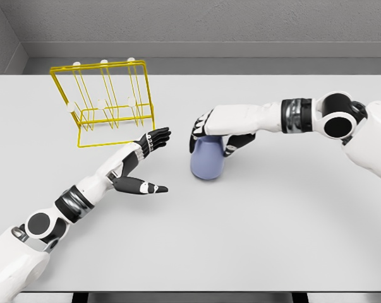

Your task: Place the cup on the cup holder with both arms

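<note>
In the head view, a pale grey counter is seen stretching to a grey wall at the back. A lavender-blue cup is stood on the counter near its middle, apparently upside down with its wider end at the bottom. The right robot hand is laid over the top of the cup, its fingers curled down over the upper left edge and the thumb pressed against the right side, so that the cup is gripped from above. The right arm is extended in from the right edge, nearly level.

The left robot hand is held out to the left of the cup, apart from it, with its fingers held close together and pointed up and to the right, the thumb stretched out below; nothing is held in it. The left arm is brought in from the lower left corner.

A yellow wire cup holder with white-tipped pegs is placed at the back left of the counter, well apart from the cup and just beyond the left fingertips.
</note>
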Robot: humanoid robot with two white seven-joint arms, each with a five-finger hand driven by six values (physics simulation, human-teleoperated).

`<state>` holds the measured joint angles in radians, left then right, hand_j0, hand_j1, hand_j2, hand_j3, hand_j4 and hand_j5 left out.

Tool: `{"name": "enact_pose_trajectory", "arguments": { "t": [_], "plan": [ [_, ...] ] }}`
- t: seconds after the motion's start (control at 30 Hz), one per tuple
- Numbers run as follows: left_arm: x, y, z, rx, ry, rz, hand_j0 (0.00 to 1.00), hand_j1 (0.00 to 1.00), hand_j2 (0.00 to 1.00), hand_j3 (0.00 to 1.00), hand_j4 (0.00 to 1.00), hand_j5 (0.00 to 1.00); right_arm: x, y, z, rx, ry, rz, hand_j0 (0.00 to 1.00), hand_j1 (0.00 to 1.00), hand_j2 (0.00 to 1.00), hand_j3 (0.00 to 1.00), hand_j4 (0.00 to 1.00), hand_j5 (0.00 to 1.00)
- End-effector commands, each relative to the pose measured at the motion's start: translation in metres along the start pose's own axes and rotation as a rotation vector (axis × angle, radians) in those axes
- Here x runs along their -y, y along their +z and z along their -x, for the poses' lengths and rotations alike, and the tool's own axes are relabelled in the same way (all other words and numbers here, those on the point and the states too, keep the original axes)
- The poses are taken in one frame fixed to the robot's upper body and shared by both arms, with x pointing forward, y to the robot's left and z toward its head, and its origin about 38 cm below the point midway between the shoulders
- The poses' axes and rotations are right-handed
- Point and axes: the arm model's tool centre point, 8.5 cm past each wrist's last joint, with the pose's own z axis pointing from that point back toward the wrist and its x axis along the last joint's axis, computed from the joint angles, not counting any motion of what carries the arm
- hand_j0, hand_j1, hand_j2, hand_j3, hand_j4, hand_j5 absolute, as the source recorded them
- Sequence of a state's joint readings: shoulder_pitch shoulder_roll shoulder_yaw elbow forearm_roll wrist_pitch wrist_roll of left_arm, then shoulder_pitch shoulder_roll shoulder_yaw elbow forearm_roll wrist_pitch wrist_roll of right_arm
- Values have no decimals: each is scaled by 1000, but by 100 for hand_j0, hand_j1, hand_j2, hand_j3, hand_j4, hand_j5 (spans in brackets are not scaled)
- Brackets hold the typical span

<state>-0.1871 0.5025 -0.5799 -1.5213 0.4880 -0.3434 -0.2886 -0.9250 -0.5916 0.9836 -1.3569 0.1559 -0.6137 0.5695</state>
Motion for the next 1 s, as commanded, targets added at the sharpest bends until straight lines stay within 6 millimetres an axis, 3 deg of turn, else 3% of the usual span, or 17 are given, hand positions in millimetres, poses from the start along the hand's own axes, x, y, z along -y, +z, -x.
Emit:
{"name": "enact_pose_trajectory", "arguments": {
  "t": [0.0,0.17,0.23,0.27,0.3,0.53,0.7,0.83,0.93,0.97],
  "plan": [
    [1,0,0,2,7,1,100,100,100,100,100,100,1,-2,-1,5,-6,6,62,62,62,62,62,62],
    [1,-1,0,2,6,0,100,100,100,100,100,100,0,-9,-2,15,-12,2,63,63,63,63,63,63],
    [0,0,0,0,5,-1,100,100,100,100,100,100,-4,-8,1,8,-26,1,76,76,76,76,76,76],
    [0,0,1,-2,5,-2,100,100,100,100,100,100,-5,-10,2,7,-31,2,93,93,93,93,93,93],
    [0,0,1,-2,5,-2,100,100,100,100,100,100,-5,-11,1,11,-31,3,100,100,100,100,100,100],
    [-3,4,2,-14,-3,-3,100,100,100,100,100,100,-9,-4,5,-8,-35,-7,100,100,100,100,100,100],
    [-2,1,0,-2,1,-4,100,100,100,100,100,100,-10,29,19,-82,-34,-16,100,100,100,100,100,100],
    [17,-21,7,18,24,-2,100,100,100,100,100,100,23,78,33,-180,-1,91,100,100,100,100,100,100],
    [17,-26,11,-22,28,6,100,100,100,100,100,100,18,99,40,-228,-8,78,100,100,100,100,100,100],
    [16,-26,11,-38,13,11,100,100,100,100,100,100,9,116,53,-284,-38,68,100,100,100,100,100,100]
  ]
}}
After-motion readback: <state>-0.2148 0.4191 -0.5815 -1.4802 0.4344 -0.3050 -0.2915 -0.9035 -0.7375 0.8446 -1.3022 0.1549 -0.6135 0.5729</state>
